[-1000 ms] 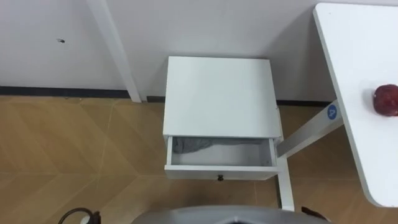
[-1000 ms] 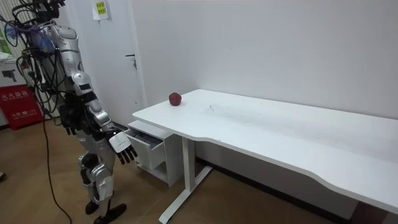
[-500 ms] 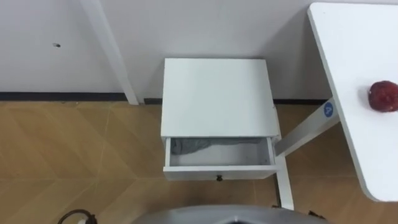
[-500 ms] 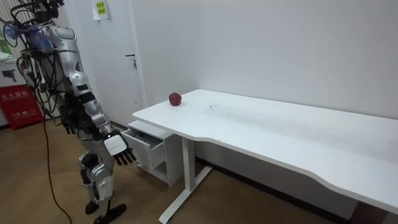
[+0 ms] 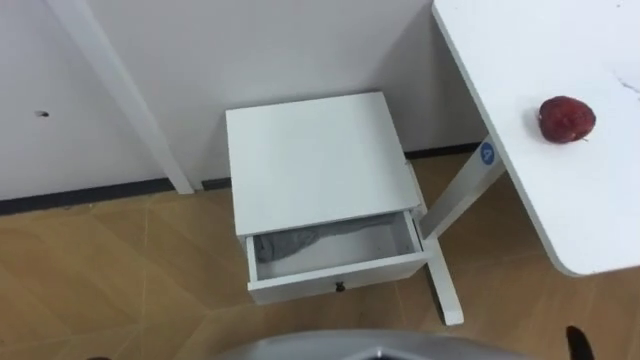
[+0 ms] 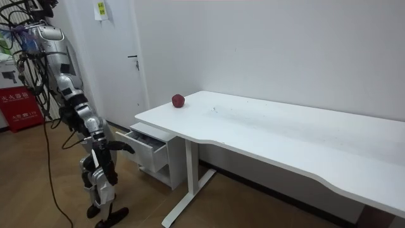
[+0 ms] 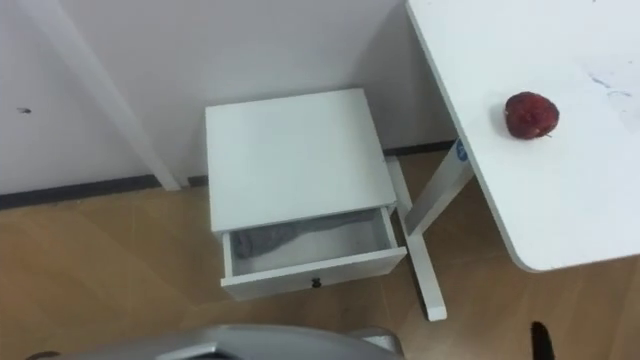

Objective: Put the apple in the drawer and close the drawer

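A dark red apple (image 5: 567,119) lies on the white table (image 5: 520,190) near its end, at the upper right of the eye views; in the room view the apple (image 6: 178,101) sits at the table's far left corner. The small white cabinet (image 5: 315,155) stands against the wall with its drawer (image 5: 338,276) pulled open, and a grey cloth (image 5: 285,243) lies inside. I stand in front of the cabinet. My right hand (image 6: 119,148) hangs low before the drawer with relaxed fingers, holding nothing.
The table's white leg (image 5: 440,255) and foot stand right beside the cabinet's right side. A white door frame post (image 5: 120,95) meets the floor left of the cabinet. Wooden floor (image 5: 110,270) lies open to the left and in front.
The eye view has swung to the right, so the apple and table take up more of it. In the room view my right arm has dropped and drawn back a little.
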Controlling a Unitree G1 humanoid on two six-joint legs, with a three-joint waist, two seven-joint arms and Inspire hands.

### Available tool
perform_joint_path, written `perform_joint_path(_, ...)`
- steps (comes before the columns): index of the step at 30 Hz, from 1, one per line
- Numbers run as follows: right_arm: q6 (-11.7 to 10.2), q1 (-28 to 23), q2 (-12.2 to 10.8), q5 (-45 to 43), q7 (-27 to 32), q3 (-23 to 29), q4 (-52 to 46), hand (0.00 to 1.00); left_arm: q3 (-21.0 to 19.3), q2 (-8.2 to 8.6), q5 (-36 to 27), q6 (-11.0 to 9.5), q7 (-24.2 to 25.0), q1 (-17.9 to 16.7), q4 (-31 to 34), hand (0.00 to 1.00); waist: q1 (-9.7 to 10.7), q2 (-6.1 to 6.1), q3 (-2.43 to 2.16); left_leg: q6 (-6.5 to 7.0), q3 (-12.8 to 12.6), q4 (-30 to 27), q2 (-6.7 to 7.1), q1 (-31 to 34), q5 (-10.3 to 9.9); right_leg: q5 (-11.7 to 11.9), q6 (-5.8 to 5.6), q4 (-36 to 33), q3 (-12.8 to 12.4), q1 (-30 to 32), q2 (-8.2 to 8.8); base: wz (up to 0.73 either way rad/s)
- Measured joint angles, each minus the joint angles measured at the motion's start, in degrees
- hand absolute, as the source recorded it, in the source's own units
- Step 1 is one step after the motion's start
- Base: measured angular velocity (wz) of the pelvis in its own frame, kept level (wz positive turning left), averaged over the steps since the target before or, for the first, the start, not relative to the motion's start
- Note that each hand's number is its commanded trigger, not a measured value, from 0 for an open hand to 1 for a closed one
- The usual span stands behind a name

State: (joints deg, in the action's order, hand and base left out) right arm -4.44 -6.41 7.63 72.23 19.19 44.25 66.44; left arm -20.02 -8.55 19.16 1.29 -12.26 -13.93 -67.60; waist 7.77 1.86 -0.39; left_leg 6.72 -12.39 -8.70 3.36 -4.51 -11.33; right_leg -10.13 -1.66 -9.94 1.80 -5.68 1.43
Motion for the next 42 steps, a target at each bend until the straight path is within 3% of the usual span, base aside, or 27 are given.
perform_joint_path(7,-1.5,1.1,1.5,2.6,7.6,1.9,-5.2,0.0,0.0,-0.32,-0.5,0.1,0.4,-0.1,0.8,0.0,0.3,0.23,-0.01,0.02,0.5,-0.5,0.04,1.2,0.0,0.0,0.0,0.0,0.8,0.5,0.08,0.04)
perform_joint_path(13,-4.5,1.7,2.6,2.3,14.8,2.9,-16.9,0.0,0.0,-0.39,-0.4,0.0,0.8,-0.4,4.4,0.0,-0.1,0.6,0.02,0.1,0.5,-0.8,0.02,2.4,0.1,0.0,-0.01,-0.1,1.2,1.8,0.15,0.0)
perform_joint_path(20,-7.3,2.1,3.4,-10.7,24.1,1.7,-34.7,0.0,0.2,-0.52,0.1,-0.5,0.8,-0.5,5.0,0.0,-0.4,1.06,0.32,0.08,0.9,-0.6,0.04,3.1,0.1,0.0,-0.01,0.0,1.1,2.5,0.07,0.03)
perform_joint_path(24,-8.7,2.2,4.0,-21.4,28.6,-2.7,-42.0,0.0,2.5,-0.62,0.2,-0.6,0.7,-0.8,5.0,0.0,-0.5,1.45,0.52,0.06,0.9,-0.9,0.0,3.7,0.1,0.0,-0.01,0.0,1.3,2.8,0.06,0.0)
perform_joint_path(27,-8.9,3.0,4.4,-26.0,29.0,-5.5,-42.8,0.0,4.0,-0.9,0.1,-0.9,0.7,-0.2,4.9,0.0,-0.8,1.43,0.52,0.05,1.0,-0.8,0.0,3.8,0.1,0.0,-0.01,0.2,1.4,2.9,0.07,0.0)
perform_joint_path(30,-8.8,2.7,4.6,-35.1,30.3,-8.7,-44.6,0.0,5.8,-0.87,-0.2,-1.5,0.7,0.9,5.0,0.0,-2.2,1.41,0.48,0.05,0.8,-0.7,0.0,3.9,0.1,0.0,-0.01,0.1,1.4,3.4,0.07,0.0)
perform_joint_path(34,-8.8,2.5,5.2,-41.1,29.1,-13.8,-45.8,0.0,6.7,-0.96,-0.4,-1.7,0.5,0.8,5.0,0.0,-3.5,1.24,0.48,0.05,0.3,-0.5,-0.07,3.9,0.1,0.0,-0.01,0.2,1.4,3.5,0.06,-0.06)
perform_joint_path(42,-6.5,2.7,5.8,-48.0,18.8,-20.7,-45.7,0.0,10.7,-1.01,-0.5,-1.5,0.4,0.4,4.9,0.0,-3.7,1.04,0.53,0.01,0.6,-0.5,-0.18,3.0,0.1,0.0,-0.01,0.3,1.4,2.6,0.03,0.02)
